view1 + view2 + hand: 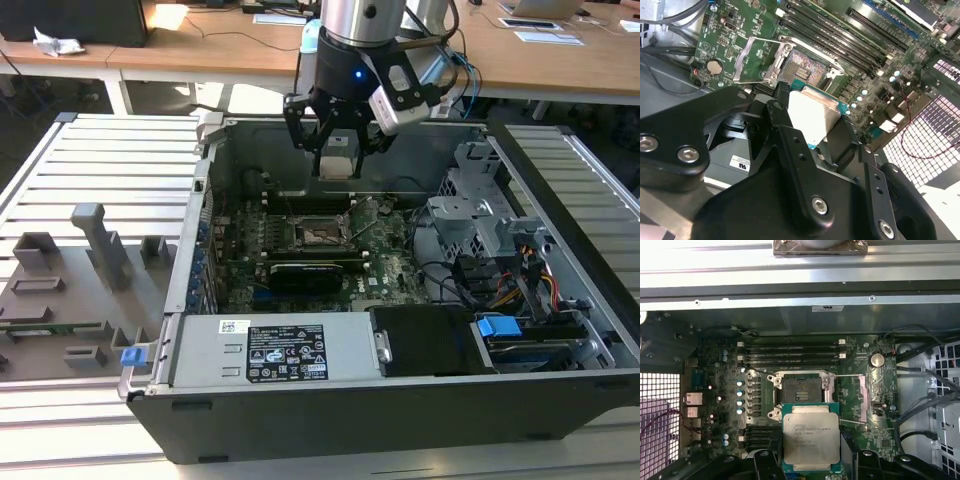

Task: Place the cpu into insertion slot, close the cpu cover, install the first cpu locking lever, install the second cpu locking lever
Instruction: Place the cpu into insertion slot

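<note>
first wrist view shows you the cpu point(811, 437) pinched by its edges between the fingers of the gripper point(811, 462), held flat above the board just short of the insertion slot point(800, 390), not yet in it. the slot's pin field lies bare, with the cpu cover point(741, 62) flipped open beside it and the locking levers point(852, 376) swung free. so, as i judge it, you have none of the four steps done: seating the chip, closing the cover and latching both levers are all left.
</note>
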Action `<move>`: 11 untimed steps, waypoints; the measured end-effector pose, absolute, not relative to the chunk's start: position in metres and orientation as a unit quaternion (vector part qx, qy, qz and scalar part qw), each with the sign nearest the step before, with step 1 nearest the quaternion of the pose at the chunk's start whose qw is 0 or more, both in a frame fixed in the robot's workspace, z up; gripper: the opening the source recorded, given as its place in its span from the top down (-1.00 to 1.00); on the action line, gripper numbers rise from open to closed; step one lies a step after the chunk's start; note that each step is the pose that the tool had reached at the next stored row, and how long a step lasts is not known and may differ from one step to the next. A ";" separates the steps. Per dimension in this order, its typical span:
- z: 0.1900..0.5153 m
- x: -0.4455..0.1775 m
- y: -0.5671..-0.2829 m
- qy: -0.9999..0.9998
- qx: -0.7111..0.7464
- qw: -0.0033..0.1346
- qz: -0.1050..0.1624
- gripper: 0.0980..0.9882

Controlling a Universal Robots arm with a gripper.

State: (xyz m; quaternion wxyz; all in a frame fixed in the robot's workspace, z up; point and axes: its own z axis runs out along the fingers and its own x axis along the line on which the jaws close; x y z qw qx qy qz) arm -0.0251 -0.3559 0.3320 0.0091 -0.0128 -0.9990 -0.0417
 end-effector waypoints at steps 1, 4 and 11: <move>0.331 -0.025 -0.356 -0.999 -0.013 0.009 -0.042 0.00; 0.329 -0.025 -0.356 -0.999 -0.013 0.009 -0.042 0.00; 0.324 -0.025 -0.356 -0.999 -0.013 0.009 -0.042 0.00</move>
